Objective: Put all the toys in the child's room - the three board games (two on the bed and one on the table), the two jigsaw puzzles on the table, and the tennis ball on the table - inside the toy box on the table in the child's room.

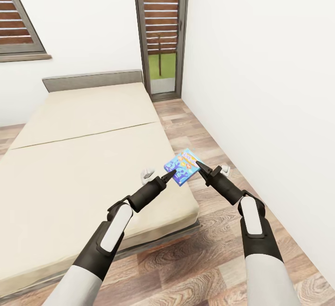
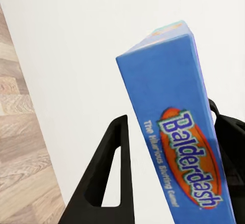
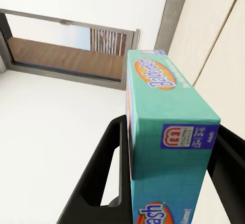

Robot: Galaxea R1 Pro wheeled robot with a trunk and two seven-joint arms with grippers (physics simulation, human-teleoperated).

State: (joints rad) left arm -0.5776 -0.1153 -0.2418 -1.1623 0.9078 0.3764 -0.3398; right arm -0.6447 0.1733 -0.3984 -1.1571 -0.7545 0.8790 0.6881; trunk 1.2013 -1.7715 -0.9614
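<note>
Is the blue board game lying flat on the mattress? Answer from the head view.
No: the blue board game is held up off the bed, gripped between the left end effector and right end effector.

Board game: smooth printed card; bed: matt beige cloth; floor: grained wood planks.

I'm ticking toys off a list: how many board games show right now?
1: a blue Balderdash board game, held between the left gripper and right gripper above the bed's corner. Others may lie outside these views.
</note>
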